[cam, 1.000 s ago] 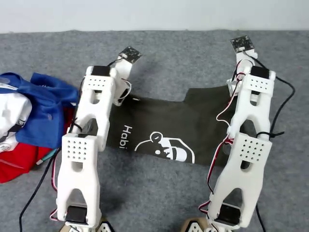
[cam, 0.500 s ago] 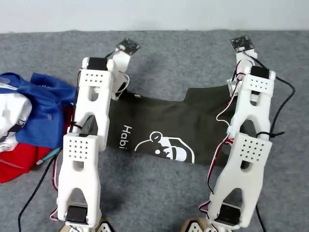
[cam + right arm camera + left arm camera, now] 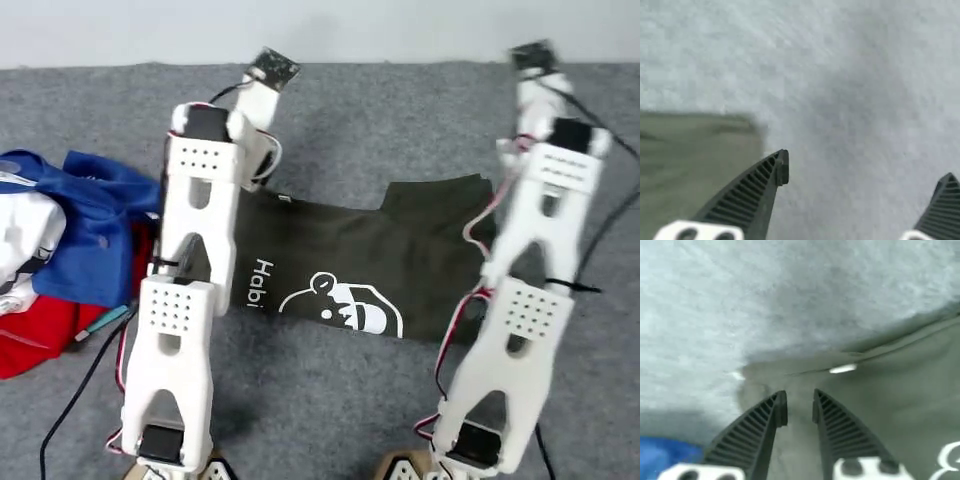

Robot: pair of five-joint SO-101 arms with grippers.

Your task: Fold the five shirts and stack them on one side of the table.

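Observation:
A dark olive shirt (image 3: 340,260) with a white print lies spread flat on the grey table between my two arms. My left gripper (image 3: 799,407) hovers over the shirt's far left corner (image 3: 890,370), its fingers open by a narrow gap with nothing gripped between them. My right gripper (image 3: 865,177) is wide open over bare table just past the shirt's far right corner (image 3: 695,155). A heap of other shirts sits at the left: blue (image 3: 95,230), white (image 3: 20,235) and red (image 3: 40,335).
The grey felt table (image 3: 360,120) runs to a pale wall at the far edge. Cables trail from both arms (image 3: 70,390). The heap of shirts lies close beside the left arm (image 3: 190,250).
Both arms have stretched toward the far edge, and the right arm also shifted to the right, off the shirt's corner. The olive shirt has stayed where it lay.

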